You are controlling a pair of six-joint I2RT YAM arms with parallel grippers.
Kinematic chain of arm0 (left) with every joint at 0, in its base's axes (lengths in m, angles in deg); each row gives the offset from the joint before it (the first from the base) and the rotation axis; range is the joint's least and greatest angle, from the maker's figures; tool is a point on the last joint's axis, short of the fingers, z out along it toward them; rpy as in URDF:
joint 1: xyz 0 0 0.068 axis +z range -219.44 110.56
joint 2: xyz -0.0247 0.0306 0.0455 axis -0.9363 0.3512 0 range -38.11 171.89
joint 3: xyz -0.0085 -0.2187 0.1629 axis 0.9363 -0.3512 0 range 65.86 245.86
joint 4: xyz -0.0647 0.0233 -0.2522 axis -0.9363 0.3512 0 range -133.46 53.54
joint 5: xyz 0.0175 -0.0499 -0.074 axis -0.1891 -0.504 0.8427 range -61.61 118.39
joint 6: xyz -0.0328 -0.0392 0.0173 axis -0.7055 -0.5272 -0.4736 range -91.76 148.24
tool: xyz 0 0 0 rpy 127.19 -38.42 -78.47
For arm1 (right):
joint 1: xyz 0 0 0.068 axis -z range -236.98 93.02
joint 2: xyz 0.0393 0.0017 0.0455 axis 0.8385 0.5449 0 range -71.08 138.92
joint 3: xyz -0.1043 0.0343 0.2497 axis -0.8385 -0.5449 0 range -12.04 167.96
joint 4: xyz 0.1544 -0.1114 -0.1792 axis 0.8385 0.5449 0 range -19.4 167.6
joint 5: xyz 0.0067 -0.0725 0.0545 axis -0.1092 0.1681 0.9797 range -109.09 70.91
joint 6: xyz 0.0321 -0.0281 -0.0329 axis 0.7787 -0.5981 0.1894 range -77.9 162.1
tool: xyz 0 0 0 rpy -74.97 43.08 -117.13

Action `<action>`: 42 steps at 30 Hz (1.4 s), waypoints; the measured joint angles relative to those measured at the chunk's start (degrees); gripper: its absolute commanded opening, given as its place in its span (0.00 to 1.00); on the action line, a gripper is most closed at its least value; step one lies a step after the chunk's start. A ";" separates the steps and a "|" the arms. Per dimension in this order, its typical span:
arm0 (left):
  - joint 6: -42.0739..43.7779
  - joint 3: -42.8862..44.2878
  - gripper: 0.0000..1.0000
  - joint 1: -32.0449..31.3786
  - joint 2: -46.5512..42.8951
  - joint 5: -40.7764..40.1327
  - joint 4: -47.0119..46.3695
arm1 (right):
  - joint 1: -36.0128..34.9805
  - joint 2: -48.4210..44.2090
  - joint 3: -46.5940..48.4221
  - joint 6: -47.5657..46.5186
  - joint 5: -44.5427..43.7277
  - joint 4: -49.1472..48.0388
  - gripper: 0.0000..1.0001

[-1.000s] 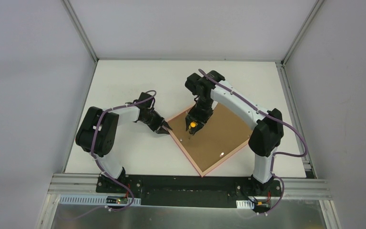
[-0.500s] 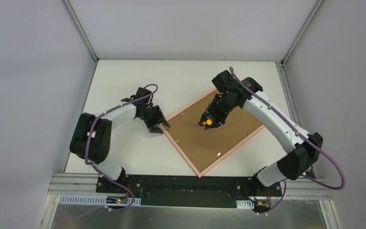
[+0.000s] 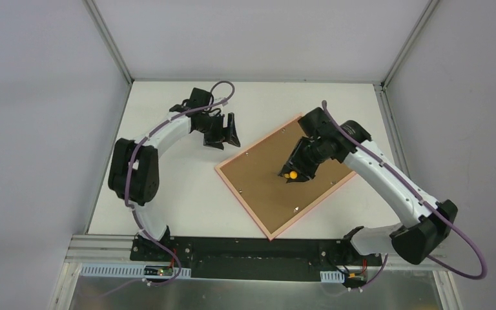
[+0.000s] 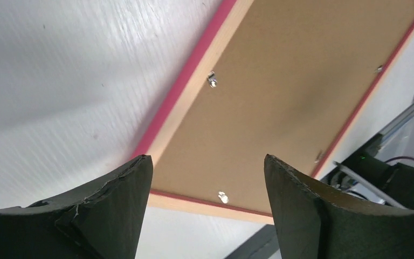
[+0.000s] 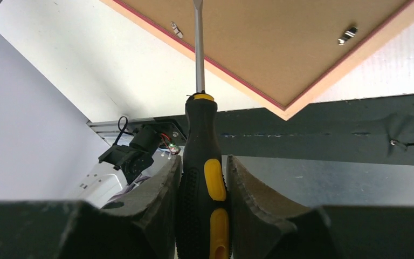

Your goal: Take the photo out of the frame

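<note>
The pink frame [image 3: 243, 202] lies face down and skewed on the white table. Its brown back board [image 3: 265, 194] with small metal tabs [image 4: 212, 80] faces up, and the photo is hidden beneath it. My left gripper [image 3: 226, 132] hovers open and empty just beyond the frame's far left edge. In the left wrist view the frame [image 4: 185, 81] shows past my left gripper [image 4: 206, 157]. My right gripper [image 3: 292, 173] hangs over the middle of the board, shut on a black and yellow screwdriver [image 5: 204, 178]. Its metal shaft [image 5: 197, 48] points at the board near a frame [image 5: 350, 63] corner.
A dark metal rail [image 3: 258, 248] with the arm bases runs along the table's near edge, close to the frame's nearest corner. Grey enclosure walls and aluminium posts [image 3: 110, 45] border the white table [image 3: 168, 194].
My left gripper left the frame's left corner, swung toward the back of the table and opened. My right arm carried the screwdriver rightward across the board. The frame has turned slightly.
</note>
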 measured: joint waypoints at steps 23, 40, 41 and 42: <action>3.96 -6.73 0.16 -4.26 6.82 -6.82 -2.32 | 2.60 -1.81 0.48 -3.02 -3.15 2.51 0.00; -19.78 -27.43 0.00 -5.05 -3.50 2.86 -11.06 | -15.17 4.07 -5.14 -17.99 -12.59 -18.08 0.00; -21.40 -28.44 0.00 -5.27 -3.96 3.41 -11.45 | -15.56 4.28 -5.20 -18.78 -12.90 -18.51 0.00; -23.06 -29.44 0.00 -5.60 -4.50 3.85 -11.96 | -15.78 4.44 -5.20 -19.28 -13.11 -18.69 0.00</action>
